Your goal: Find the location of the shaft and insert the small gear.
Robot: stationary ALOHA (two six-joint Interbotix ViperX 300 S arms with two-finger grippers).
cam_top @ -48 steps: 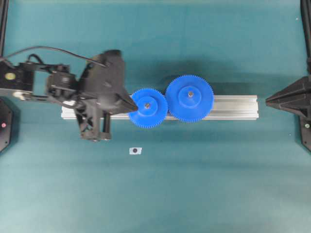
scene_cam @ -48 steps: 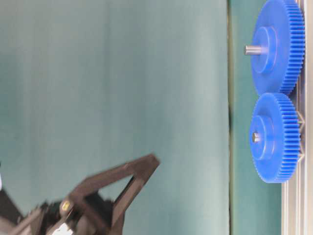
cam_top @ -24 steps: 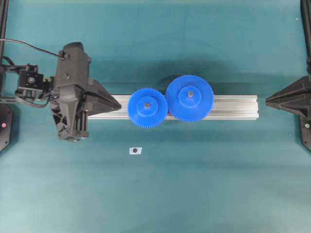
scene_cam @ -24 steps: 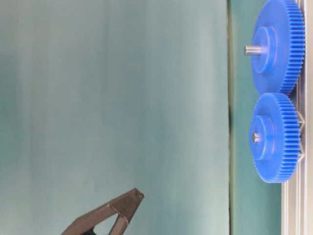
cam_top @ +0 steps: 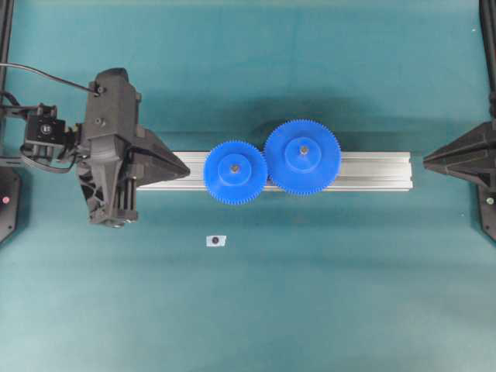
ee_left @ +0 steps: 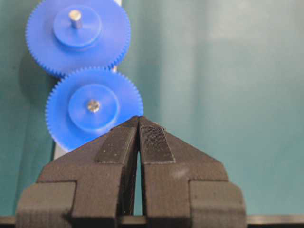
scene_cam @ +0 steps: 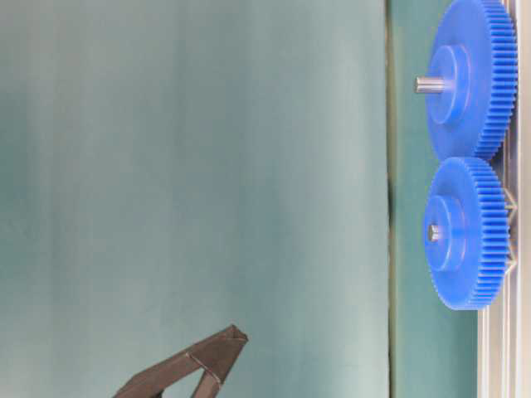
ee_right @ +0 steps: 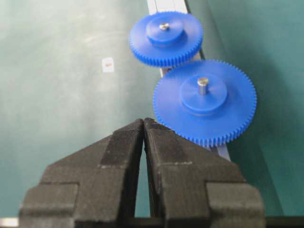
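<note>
The small gear [cam_top: 225, 180] lies flat on the aluminium rail [cam_top: 372, 170], its teeth meshed with the larger blue gear [cam_top: 318, 167]. The grey tip of the shaft [ee_left: 93, 105] shows through the small gear's hub. My left gripper [cam_top: 188, 167] is shut and empty, pointing at the small gear from the left with a short gap between them. In the left wrist view its tips [ee_left: 138, 118] meet in front of the small gear [ee_left: 61, 114]. My right gripper [cam_top: 425, 160] is shut and empty at the far right, past the rail's end.
A small white tag [cam_top: 216, 241] with a dark dot lies on the green mat in front of the rail. The larger gear [ee_right: 223, 123] carries a taller pin [ee_right: 203, 84] in its hub. Black frame posts stand at the left and right edges.
My left gripper has pulled back to the left, away from the small gear's rim, staying shut. In the last half second it barely moved. Both gears and the right arm stayed put.
</note>
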